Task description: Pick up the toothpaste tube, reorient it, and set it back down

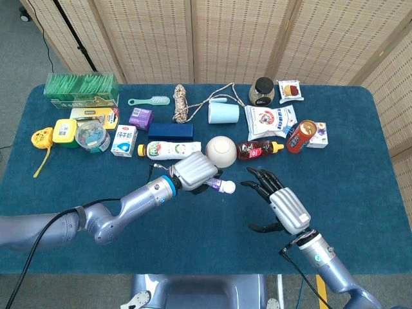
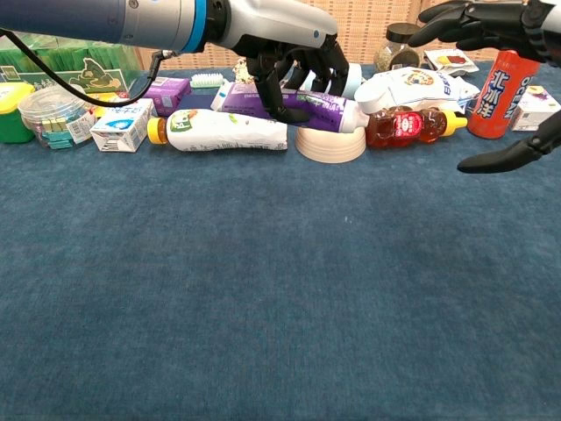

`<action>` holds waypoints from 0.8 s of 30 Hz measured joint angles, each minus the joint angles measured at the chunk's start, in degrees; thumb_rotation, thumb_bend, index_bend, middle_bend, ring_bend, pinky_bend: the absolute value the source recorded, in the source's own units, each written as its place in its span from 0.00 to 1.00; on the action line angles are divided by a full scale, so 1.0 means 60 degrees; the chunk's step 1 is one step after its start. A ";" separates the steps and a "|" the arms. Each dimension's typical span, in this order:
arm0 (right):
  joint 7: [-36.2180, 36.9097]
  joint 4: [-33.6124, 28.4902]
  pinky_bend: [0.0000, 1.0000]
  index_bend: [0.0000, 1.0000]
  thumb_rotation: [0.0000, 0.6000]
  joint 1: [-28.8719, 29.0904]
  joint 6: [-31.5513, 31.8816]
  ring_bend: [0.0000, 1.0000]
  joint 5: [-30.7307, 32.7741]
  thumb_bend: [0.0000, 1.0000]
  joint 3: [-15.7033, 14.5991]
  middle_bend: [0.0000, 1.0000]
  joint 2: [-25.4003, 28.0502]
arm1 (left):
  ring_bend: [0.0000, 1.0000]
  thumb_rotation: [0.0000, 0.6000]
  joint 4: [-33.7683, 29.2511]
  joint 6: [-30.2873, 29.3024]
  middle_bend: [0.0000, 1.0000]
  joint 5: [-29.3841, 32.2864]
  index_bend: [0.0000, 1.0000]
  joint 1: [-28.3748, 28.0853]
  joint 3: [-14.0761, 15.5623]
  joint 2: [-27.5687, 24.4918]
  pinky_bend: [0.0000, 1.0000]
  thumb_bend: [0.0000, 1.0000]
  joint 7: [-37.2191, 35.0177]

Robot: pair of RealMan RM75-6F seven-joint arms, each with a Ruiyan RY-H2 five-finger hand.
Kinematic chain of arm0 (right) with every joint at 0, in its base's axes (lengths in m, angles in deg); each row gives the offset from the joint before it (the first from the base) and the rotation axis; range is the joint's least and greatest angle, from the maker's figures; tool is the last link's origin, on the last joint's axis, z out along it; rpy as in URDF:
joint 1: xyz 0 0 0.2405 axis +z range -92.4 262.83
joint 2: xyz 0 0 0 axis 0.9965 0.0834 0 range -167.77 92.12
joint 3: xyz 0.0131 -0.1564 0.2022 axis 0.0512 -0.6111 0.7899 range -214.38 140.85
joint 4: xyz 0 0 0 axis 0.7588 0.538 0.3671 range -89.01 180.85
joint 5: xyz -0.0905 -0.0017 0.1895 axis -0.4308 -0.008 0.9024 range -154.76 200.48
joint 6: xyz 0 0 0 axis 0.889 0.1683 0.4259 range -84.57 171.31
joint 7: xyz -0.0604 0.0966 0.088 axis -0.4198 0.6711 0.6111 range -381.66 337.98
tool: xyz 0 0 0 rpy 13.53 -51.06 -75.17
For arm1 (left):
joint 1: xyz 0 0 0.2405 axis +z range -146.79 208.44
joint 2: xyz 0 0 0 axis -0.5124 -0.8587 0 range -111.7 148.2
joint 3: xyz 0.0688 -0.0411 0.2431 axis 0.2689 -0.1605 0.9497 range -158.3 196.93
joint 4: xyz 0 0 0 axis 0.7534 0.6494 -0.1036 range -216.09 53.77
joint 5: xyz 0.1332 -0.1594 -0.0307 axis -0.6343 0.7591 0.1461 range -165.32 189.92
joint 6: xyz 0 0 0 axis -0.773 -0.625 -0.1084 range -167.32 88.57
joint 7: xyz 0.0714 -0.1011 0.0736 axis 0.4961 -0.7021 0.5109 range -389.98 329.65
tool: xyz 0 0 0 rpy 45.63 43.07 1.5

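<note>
The left hand [image 1: 195, 171] is holding the toothpaste tube [image 2: 289, 99] above the blue table [image 1: 193, 238], its dark fingers [image 2: 279, 92] curled around the middle of the purple tube. The tube is lying roughly level in the hand, its white cap [image 1: 228, 187] pointing toward the right hand [image 1: 281, 203]. In the chest view the tube is hanging in front of the upturned cream bowl [image 2: 330, 144], which is resting rim-down near the table's middle, toward the far edge.

The right hand is hovering over the table just beside the cap, holding nothing. Its fingers [image 2: 456, 16] are spread apart and reaching toward the tube, and its thumb [image 2: 508, 154] is sticking out well below them.

Beside the bowl, toward the left edge, a white bottle with a yellow cap [image 1: 170, 149] is lying on its side. A small milk carton [image 1: 123, 141] is lying flat next to it. On the bowl's other side a brown bear-shaped bottle [image 1: 256, 150] is lying flat, and a red can [image 1: 301, 136] is standing past it toward the right edge. A pale blue cup [image 1: 223, 112] is lying on its side behind the bowl, near a snack bag [image 1: 270, 120] and a dark jar [image 1: 262, 91] at the far edge.
</note>
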 measured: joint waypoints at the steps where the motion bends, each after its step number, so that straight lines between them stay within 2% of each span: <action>1: -0.0005 0.0023 0.00 0.17 1.00 0.0032 -0.0030 0.00 0.0033 0.00 -0.0006 0.00 -0.0027 | 0.57 1.00 0.0012 -0.0022 0.53 0.0012 0.62 -0.0019 0.0003 0.0019 0.58 0.61 -0.0010; 24: -0.0120 0.0243 0.00 0.17 1.00 0.0360 -0.0244 0.00 0.0368 0.00 -0.0241 0.00 -0.0293 | 0.57 1.00 0.0139 -0.0153 0.53 -0.0026 0.62 -0.0269 0.0214 0.0108 0.58 0.61 -0.0236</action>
